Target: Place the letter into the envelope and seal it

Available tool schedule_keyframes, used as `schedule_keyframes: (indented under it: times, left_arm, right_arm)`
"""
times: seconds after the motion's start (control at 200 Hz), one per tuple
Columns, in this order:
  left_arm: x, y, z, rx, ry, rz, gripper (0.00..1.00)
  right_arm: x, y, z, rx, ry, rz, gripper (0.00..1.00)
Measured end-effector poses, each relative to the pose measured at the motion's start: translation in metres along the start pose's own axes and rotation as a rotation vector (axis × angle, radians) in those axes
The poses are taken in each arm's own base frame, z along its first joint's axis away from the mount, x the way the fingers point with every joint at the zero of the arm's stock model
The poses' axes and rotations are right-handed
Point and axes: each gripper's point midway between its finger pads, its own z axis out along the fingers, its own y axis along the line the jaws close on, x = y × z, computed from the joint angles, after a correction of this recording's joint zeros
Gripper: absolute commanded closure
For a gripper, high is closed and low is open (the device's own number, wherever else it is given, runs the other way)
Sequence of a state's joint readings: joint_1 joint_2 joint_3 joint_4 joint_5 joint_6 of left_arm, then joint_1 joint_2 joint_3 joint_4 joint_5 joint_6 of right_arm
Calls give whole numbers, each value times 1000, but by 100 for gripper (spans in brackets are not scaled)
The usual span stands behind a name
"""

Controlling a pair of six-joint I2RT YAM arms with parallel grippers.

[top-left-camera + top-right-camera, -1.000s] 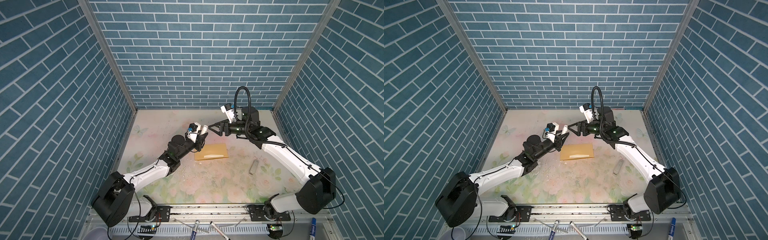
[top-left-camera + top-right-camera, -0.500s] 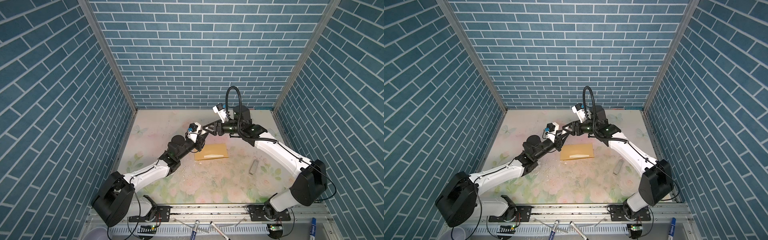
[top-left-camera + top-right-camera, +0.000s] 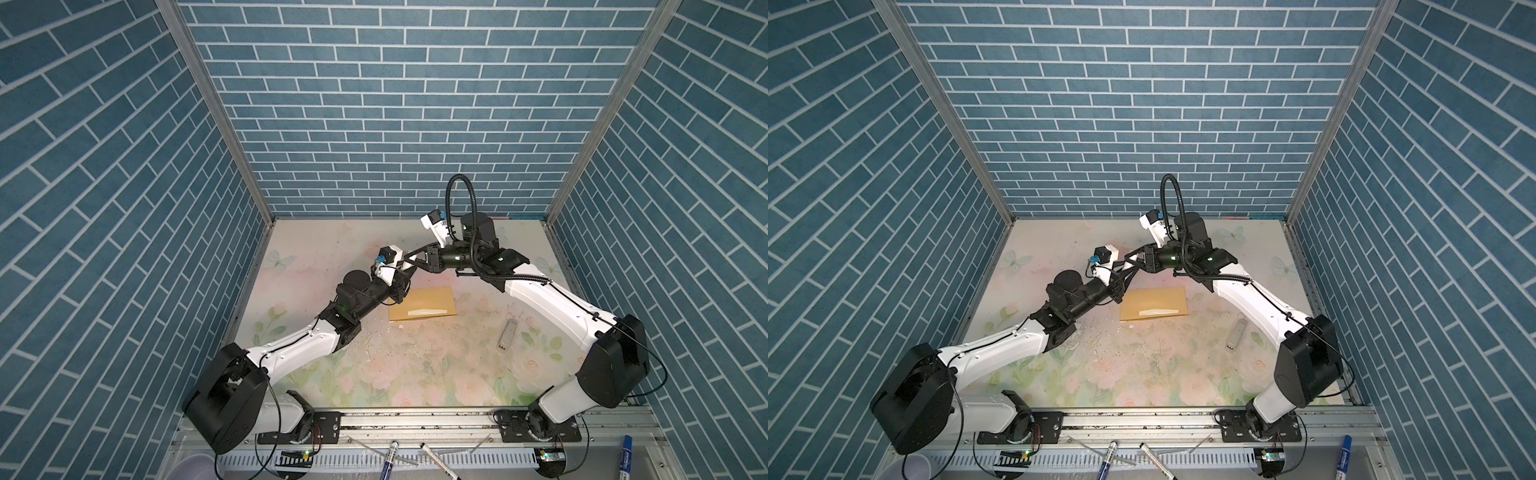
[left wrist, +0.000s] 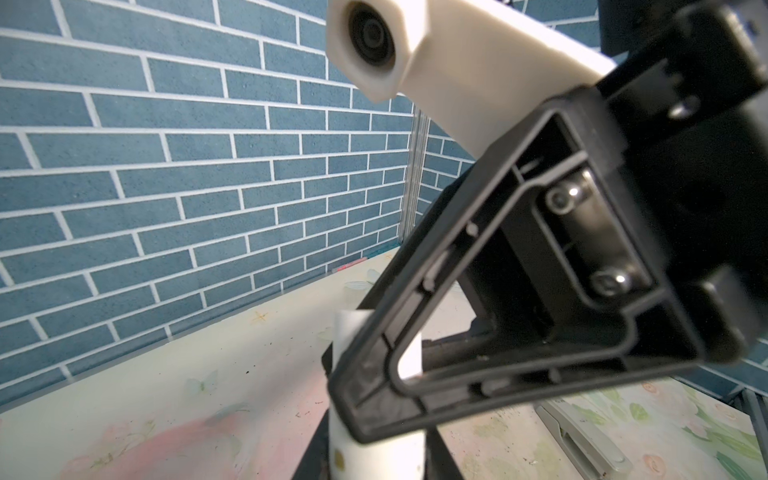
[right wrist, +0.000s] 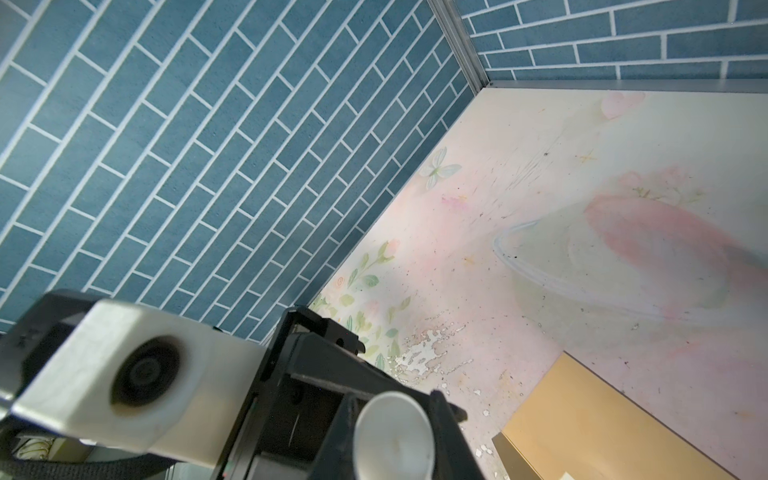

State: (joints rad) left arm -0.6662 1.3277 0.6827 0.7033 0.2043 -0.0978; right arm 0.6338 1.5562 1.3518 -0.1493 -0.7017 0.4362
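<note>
Envelope (image 3: 422, 301) is lying flat at mid-frame in both top views. It is looking light, floppy and likely to slide, so pinching an edge or the flap seems safest. Left gripper (image 3: 402, 277) is holding a white tube (image 4: 376, 453) upright, and right gripper (image 3: 409, 262) is sitting narrow around its top.

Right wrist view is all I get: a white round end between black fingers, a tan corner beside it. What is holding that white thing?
Observer: The left gripper; the left wrist view shows a white tube standing upright in it.
Operator: And my right gripper?
Observer: Its finger lies across the tube's side; it has closed and most likely grips it.
Operator: The tan corner?
Observer: The envelope, flat on the table in both top views, a pale strip across it.
</note>
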Motion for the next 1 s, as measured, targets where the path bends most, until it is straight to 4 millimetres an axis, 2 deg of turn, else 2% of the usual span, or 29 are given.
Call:
schedule_keyframes:
  times: [0.21,0.375,0.555,0.685,1.0]
  left_arm:
    - [3,-1,2,2,36,2,36]
    - [7,-6,-7,32,87,1,18]
    - [-6,-11,-24,122,92,-10,16]
    - [-5,-16,-30,198,118,-40,16]
    - [0,-35,-25,340,163,-129,24]
  right_arm:
    - [-4,2,-6,47,24,-73,100]
    - [-2,-1,-15,115,74,-155,100]
    - [4,1,-27,150,146,-250,100]
    - [11,5,-32,139,193,-292,100]
    - [26,14,-34,84,255,-322,100]
